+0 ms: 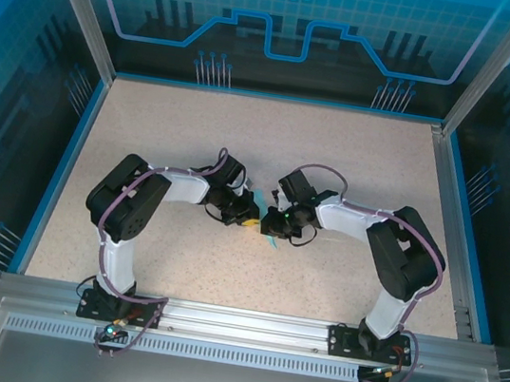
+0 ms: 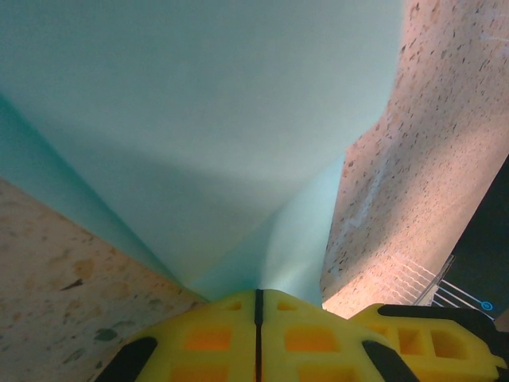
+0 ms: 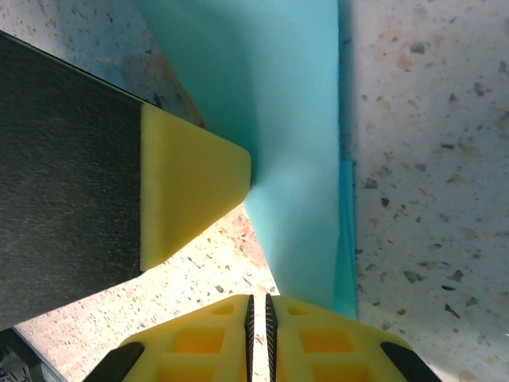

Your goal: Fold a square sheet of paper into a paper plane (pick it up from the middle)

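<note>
The square sheet of paper (image 2: pixel 199 119) is light cyan and folded, with a crease running down to my left gripper (image 2: pixel 257 291), which is shut on its edge. From the right wrist view the paper (image 3: pixel 286 119) lies as a folded strip on the table, and the left gripper's yellow finger (image 3: pixel 191 191) touches its left edge. My right gripper (image 3: pixel 258 297) has its jaws a thin slit apart with only table showing between them, while the paper's lower end passes under its right finger. From above, both grippers (image 1: pixel 249 219) (image 1: pixel 276 220) meet mid-table over the paper (image 1: pixel 268 242).
The speckled beige table (image 1: pixel 195 144) is bordered by blue walls and metal posts. An aluminium rail (image 1: pixel 245 324) carries both arm bases at the near edge. The right gripper's yellow finger (image 2: pixel 433 342) sits close beside my left one.
</note>
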Motion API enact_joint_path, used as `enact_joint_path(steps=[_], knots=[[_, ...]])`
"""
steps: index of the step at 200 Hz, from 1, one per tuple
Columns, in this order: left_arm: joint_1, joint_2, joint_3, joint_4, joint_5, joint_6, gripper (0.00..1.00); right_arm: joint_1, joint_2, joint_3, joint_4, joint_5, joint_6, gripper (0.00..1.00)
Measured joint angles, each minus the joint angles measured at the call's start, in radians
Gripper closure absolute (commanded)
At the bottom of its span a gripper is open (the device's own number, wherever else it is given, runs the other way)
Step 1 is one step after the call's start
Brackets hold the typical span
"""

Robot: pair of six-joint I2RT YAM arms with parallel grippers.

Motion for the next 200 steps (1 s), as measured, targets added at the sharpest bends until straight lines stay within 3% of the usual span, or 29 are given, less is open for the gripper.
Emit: enact_joint_path(steps=[200], knots=[[-0.008,0.015,0.059,-0.103,-0.032,0.007,0.93,0.002,0.018,0.006,-0.064,0.014,-0.045,0.86]])
